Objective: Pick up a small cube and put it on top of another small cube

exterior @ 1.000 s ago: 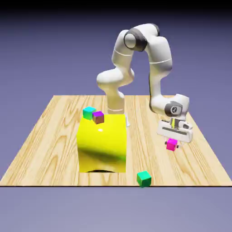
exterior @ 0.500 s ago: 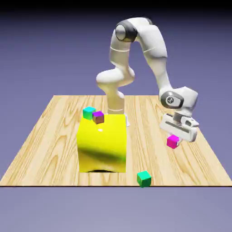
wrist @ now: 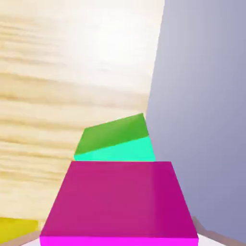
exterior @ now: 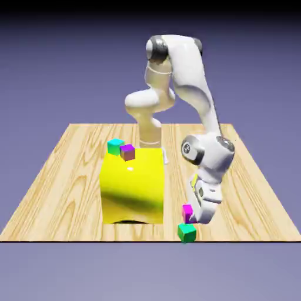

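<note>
With the tool (exterior: pixel 189 221) clamped on the pink cube (exterior: pixel 187 213) just above the green cube (exterior: pixel 187 233) — itself at the surface's (exterior: pixel 70 232) near edge — an off-centre release could topple the pink one or nudge the green one off.

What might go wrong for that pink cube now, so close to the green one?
The pink cube is between the tips of the hand and looks turned relative to the green cube, so it might land crooked and tip off. The green cube also sits right by the table's front edge; a nudge toward the camera could push it over the side.
</note>
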Available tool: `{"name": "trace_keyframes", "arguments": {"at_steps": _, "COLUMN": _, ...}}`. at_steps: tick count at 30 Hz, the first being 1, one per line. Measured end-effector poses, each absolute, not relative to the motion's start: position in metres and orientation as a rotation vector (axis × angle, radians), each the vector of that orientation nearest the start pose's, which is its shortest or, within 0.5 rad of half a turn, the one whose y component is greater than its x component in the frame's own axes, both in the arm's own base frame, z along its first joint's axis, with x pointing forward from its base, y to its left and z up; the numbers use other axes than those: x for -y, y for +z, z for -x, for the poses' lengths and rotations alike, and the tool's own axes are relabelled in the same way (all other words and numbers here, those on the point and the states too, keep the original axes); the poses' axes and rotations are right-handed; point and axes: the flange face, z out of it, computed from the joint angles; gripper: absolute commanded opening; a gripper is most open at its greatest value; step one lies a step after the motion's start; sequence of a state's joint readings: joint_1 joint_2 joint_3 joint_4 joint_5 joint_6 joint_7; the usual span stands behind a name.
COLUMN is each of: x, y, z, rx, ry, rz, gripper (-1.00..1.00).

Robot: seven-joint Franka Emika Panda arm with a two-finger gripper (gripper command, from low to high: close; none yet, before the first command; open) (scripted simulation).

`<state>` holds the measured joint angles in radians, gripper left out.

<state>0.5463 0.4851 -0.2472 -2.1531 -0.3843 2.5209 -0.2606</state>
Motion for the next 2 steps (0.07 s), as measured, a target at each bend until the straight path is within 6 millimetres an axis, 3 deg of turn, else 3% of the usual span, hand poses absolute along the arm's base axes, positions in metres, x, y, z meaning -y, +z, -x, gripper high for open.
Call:
{"name": "trace_keyframes", "arguments": {"at_steps": 1, "x": -0.163, "y": 0.168, "z": -0.530, "rx": 1.518, "ry": 0.194, "rz": 3.108, "gripper": 1.00}}
{"name": "trace_keyframes", "arguments": {"at_steps": 2, "x": -0.168, "y": 0.185, "z": -0.530, "rx": 1.518, "ry": 0.193, "rz": 3.108, "gripper": 1.00}}
